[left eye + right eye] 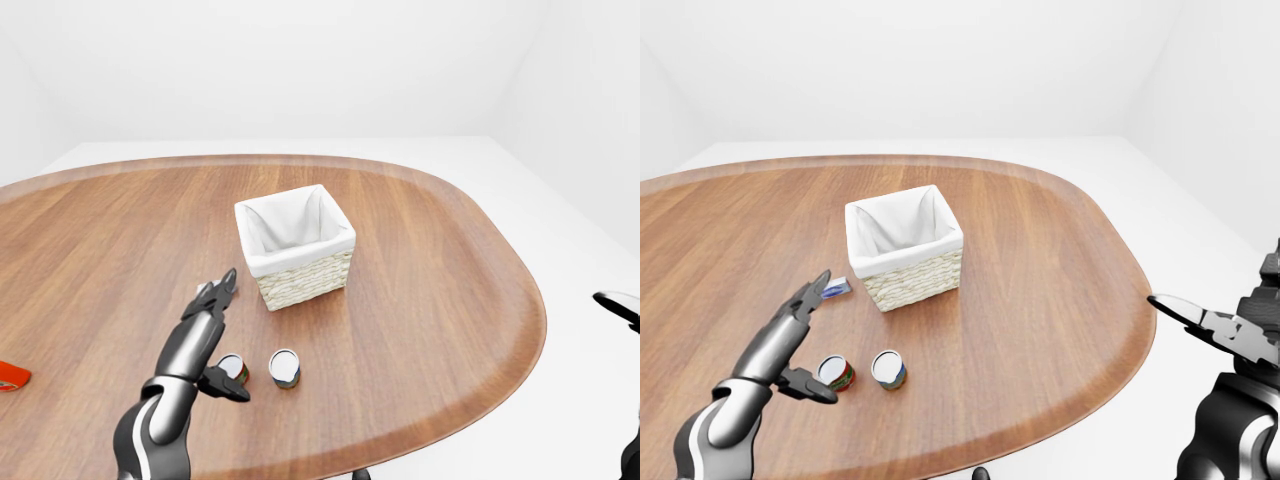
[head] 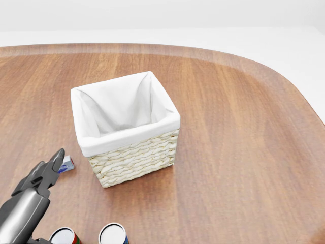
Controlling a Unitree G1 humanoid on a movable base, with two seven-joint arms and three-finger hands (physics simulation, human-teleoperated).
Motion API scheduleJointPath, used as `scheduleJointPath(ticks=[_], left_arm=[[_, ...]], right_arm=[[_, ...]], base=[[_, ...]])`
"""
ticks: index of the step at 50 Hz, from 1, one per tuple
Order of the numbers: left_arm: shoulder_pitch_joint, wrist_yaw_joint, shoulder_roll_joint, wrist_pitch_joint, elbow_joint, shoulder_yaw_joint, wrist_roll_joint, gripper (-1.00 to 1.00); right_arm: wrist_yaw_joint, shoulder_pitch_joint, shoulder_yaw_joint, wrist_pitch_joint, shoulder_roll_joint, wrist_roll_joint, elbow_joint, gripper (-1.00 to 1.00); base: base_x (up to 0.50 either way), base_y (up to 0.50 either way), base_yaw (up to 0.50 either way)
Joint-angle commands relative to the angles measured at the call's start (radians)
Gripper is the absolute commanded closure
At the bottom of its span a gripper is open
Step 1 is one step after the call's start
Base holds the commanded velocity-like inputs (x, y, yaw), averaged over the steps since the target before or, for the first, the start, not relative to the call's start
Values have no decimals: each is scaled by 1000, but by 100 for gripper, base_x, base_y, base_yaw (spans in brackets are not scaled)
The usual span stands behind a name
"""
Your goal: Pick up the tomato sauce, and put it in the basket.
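White-walled room, oval wooden worktop (image 1: pixel 420 300). Left hand (image 1: pixel 790 340): fingers (image 1: pixel 816 288) spread open, thumb out sideways, nothing held; it hovers to the left of the basket (image 2: pixel 124 127) and the two cans. Red-banded can (image 1: pixel 835 374), taken to be the tomato sauce, stands upright below the basket, thumb tip just beside it. Second can (image 1: pixel 888 369), blue-banded, stands just right of the first. Small blue box (image 1: pixel 837 290) left of the basket, partly behind the fingers. Right hand (image 1: pixel 1230 335) well right of the basket, off the worktop, fingers apart, empty.

Risks: cans close together, so closing fingers could catch the wrong one or topple either; labels poorly visible from above, identity uncertain
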Motion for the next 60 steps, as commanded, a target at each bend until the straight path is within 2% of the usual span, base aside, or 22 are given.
scheduleJointPath(ticks=[1, 11, 12, 21, 26, 34, 38, 60], left_arm=[[33, -35, -29, 0, 3, 32, 190, -100], [48, -23, -36, 0, 48, 32, 194, -100], [41, -2, -30, 0, 72, 29, 216, -100], [32, 21, -28, 0, 109, 9, 225, -100], [10, 85, -15, 0, 203, -20, 251, -100], [-17, 135, 8, 0, 297, -37, 245, -100], [0, 130, 11, 0, 282, -52, 259, -100], [-18, 175, 27, 0, 383, -65, 281, -100]], right_arm=[[-16, -10, -5, 0, -11, 7, -19, -100], [-12, -11, -2, 0, -10, 4, -7, -100], [-12, -12, 0, 0, -10, 1, -6, -100], [-11, -11, 5, 0, -9, -3, -1, -100], [14, 3, 14, 0, 11, -19, 28, -100], [13, 4, 16, 0, 10, -17, 33, -100], [14, 5, 10, 0, 9, -13, 31, -100], [13, 4, 7, 0, 7, -10, 29, -100]], base=[[0, 0, 0], [0, 0, 0], [0, 0, 0], [0, 0, 0], [0, 0, 0], [0, 0, 0], [0, 0, 0], [0, 0, 0]])
